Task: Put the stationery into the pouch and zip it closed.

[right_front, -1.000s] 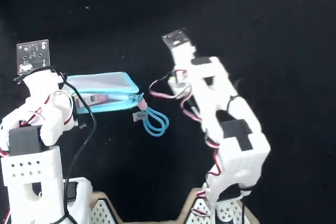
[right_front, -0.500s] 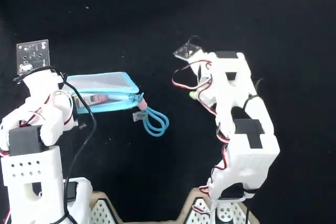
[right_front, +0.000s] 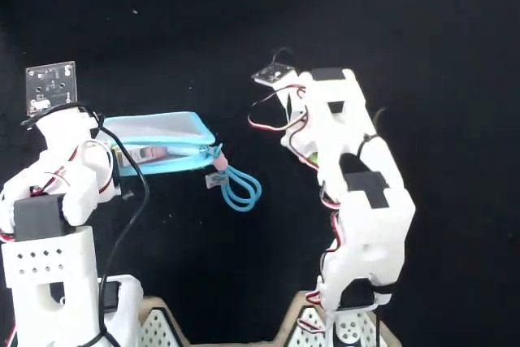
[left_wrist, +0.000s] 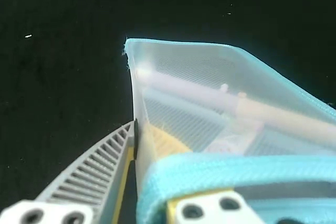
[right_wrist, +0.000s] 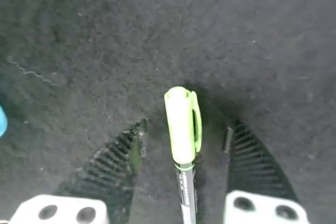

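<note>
A turquoise mesh pouch [right_front: 162, 142] lies flat at the left of the black table, its zipper edge toward the arms. My left gripper [right_front: 114, 153] is shut on the pouch's left end. In the left wrist view, the grey finger [left_wrist: 105, 166] presses the pouch [left_wrist: 220, 103] at its corner, and a white stick and pale items show through the mesh. A green-capped pen [right_wrist: 182, 116] lies on the cloth between the fingers of my right gripper [right_wrist: 185, 128], which is open and low over it. In the high view, a green bit of the pen [right_front: 312, 156] peeks from under the right arm.
A blue cord loop [right_front: 239, 187] with a pink tab trails from the pouch's right corner. The right arm's body [right_front: 349, 168] rises between pouch and the table's right side. A small circuit board [right_front: 51, 85] sits on the left arm. Black cloth covers the table.
The right arm's wrist swung right, then came back left and down over the green pen. The left arm and pouch have stayed still.
</note>
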Robot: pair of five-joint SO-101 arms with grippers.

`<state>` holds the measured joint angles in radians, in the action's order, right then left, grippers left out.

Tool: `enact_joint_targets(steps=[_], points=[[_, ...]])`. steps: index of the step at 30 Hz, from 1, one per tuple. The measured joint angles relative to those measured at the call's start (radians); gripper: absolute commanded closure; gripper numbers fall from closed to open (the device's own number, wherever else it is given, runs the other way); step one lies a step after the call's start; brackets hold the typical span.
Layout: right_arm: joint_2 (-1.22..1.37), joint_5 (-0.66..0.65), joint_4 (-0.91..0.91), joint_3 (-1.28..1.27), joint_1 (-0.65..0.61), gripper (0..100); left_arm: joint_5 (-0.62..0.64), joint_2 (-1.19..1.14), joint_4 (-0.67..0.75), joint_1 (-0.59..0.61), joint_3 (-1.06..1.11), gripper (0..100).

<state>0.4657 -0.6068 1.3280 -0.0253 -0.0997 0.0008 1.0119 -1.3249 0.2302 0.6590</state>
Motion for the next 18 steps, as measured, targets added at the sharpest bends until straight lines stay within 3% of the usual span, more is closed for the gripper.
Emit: enact_joint_targets(steps=[2,6,12,18], points=[[0.011,0.002,-0.028,0.000,0.000,81.0,0.000,0.000,0.000,0.000,0.000,97],[0.015,-0.018,-0.117,-0.018,0.038,99.2,0.000,0.000,0.000,0.000,0.000,97],[-0.063,-0.057,-0.184,-0.091,0.094,98.8,0.000,0.000,0.000,0.000,0.000,97],[-0.397,-0.058,-0.180,-0.301,0.081,98.8,0.000,0.000,0.000,0.000,0.000,97]])
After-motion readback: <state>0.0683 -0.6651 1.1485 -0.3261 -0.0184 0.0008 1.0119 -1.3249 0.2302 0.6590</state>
